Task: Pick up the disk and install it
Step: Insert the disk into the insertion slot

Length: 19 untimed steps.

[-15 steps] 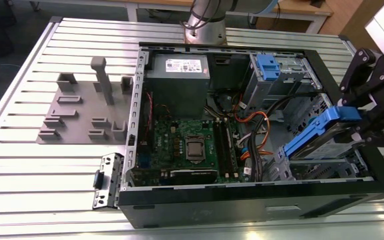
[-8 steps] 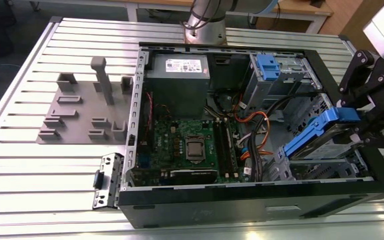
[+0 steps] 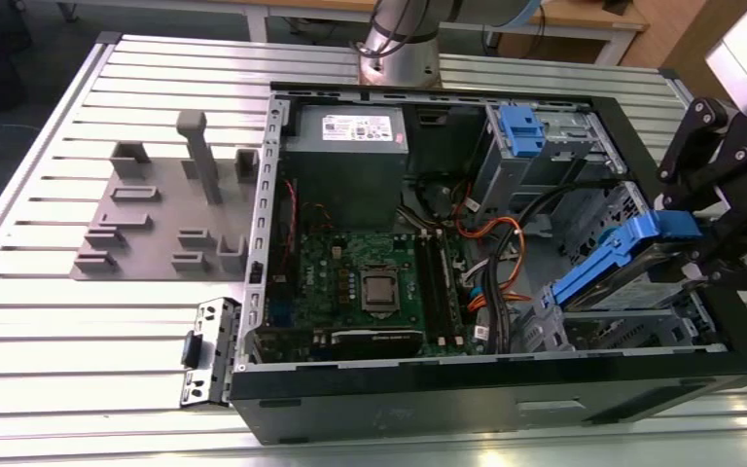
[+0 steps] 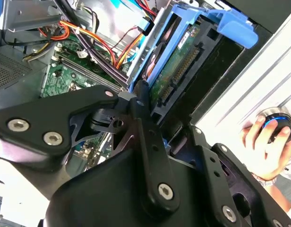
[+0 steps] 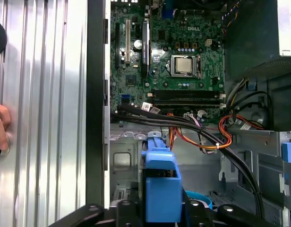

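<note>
Second wrist view is putting us right on the gripper (image 4: 166, 113), and its black fingers (image 4: 140, 101) are closing on the disk (image 4: 176, 66), pressing against the flat faces on both sides. The disk's green circuit board and connector edge are facing the camera.

In the first wrist view the gripper (image 5: 159, 210) is clamping the blue carrier of the disk (image 5: 159, 184) just above the metal drive cage (image 5: 122, 161).

In the exterior view the gripper (image 3: 692, 248) is hanging over the computer case (image 3: 478, 389) at the exterior view's right, and the disk (image 3: 614, 263) is tilting, its low end dipping inside the case over the drive cage (image 3: 607, 326), its high end lying up at the fingers.

Just beyond, orange cables (image 5: 202, 135) are looping across toward the motherboard (image 5: 183, 61). Farther back, the grey power supply (image 3: 347, 146) is sitting against the far wall, with a blue bracket (image 3: 523, 126) beside it. Out on the slatted table (image 3: 88, 341), a person's hand (image 4: 266, 142) is resting on a round knob.
</note>
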Each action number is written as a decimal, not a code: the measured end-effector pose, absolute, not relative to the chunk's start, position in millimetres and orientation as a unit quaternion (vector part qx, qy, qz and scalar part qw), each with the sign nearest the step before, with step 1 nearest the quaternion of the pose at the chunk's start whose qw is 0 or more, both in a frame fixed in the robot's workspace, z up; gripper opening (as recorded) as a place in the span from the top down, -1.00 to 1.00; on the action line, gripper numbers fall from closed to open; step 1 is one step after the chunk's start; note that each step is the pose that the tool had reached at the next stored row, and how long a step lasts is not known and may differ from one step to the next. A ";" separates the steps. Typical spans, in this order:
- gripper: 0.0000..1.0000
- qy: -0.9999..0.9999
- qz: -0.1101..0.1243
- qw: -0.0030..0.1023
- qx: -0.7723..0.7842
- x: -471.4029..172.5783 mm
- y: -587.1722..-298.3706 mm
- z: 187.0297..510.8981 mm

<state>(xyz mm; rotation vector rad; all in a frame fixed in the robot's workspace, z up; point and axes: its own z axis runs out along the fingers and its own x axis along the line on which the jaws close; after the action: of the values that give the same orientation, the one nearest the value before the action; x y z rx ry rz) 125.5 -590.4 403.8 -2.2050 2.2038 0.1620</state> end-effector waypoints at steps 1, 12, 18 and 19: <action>0.25 0.706 0.052 0.010 -0.706 125.5 -590.4 403.6; 0.28 0.706 0.052 0.010 -0.706 125.5 -590.4 403.4; 0.75 0.706 0.052 0.010 -0.706 125.5 -590.4 403.3; 0.80 0.706 0.052 0.010 -0.706 125.5 -590.4 403.2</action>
<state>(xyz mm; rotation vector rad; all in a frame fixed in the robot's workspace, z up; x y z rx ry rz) 125.5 -590.4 403.2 -2.2048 2.2036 0.1624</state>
